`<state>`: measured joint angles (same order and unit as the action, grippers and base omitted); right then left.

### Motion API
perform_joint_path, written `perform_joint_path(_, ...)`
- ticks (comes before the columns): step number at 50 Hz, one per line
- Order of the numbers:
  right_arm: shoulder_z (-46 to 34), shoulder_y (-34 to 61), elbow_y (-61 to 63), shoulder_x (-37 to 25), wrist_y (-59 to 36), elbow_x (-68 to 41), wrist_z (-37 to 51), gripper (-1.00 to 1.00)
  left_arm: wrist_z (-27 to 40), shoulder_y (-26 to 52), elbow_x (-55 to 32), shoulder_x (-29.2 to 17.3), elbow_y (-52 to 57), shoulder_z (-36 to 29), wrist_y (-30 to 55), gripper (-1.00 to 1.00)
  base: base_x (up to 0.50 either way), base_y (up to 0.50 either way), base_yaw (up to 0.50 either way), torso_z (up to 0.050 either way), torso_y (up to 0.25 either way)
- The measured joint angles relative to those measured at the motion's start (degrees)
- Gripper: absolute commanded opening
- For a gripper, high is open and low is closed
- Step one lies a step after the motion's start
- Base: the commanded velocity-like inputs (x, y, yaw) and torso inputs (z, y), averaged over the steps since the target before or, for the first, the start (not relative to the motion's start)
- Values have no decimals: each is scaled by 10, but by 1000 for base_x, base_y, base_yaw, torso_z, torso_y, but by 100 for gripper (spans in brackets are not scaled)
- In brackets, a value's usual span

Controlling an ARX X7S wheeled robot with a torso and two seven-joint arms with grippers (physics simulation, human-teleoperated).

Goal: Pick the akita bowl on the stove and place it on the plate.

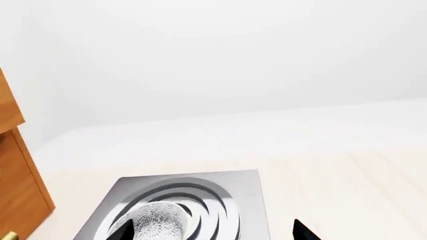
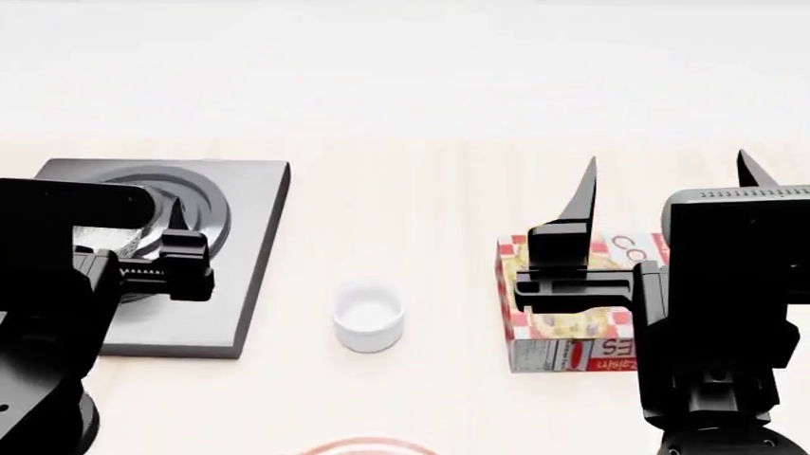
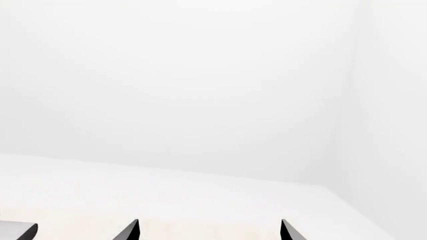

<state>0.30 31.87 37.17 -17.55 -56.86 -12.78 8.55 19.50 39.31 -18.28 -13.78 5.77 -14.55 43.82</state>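
The akita bowl [image 1: 157,221], white with a dense grey speckle, stands on the burner rings of the dark grey stove [image 1: 250,200]. My left gripper [image 1: 213,232] is open just short of the stove; one fingertip [image 1: 123,230] only overlaps the bowl in the wrist view, not touching it, and the other stands well off beyond the stove's edge. In the head view my left arm covers most of the bowl [image 2: 114,239] on the stove [image 2: 247,246]. Only a red-ringed sliver of the plate [image 2: 367,445] shows at the near edge. My right gripper [image 2: 669,185] is open and holds nothing.
A small plain white cup [image 2: 368,318] stands between the stove and a red-and-white checkered box [image 2: 563,332], which lies under my right arm. A wooden cabinet [image 1: 17,180] stands beside the stove. The right wrist view catches a corner of the stove [image 3: 17,231].
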Motion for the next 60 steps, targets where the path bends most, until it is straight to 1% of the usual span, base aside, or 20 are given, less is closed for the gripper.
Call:
perform_joint_path(22, -1, 0, -2, -3, 3, -4, 3, 100, 4, 1, -5, -3, 1, -4, 1, 100, 235, 0, 0, 0, 0)
perform_joint_path(30, -1, 0, -1, -3, 2, -7, 4, 100, 4, 11, -4, -8, -4, -9, 7, 100, 30, 0, 0, 0, 0)
perform_joint_path(36, -1, 0, 0, -3, 2, -9, 5, 100, 0, 45, -4, -13, -18, -11, 25, 100, 0, 0, 0, 0, 0)
perform_joint_path(46, -1, 0, 2, -4, 0, -11, 8, 100, -11, 126, -5, -21, -59, -15, 59, 100, 0, 0, 0, 0, 0)
perform_joint_path(60, -1, 0, 1, -5, 2, -15, 10, 100, -40, 231, -10, -19, -158, -14, 74, 100, 0, 0, 0, 0, 0)
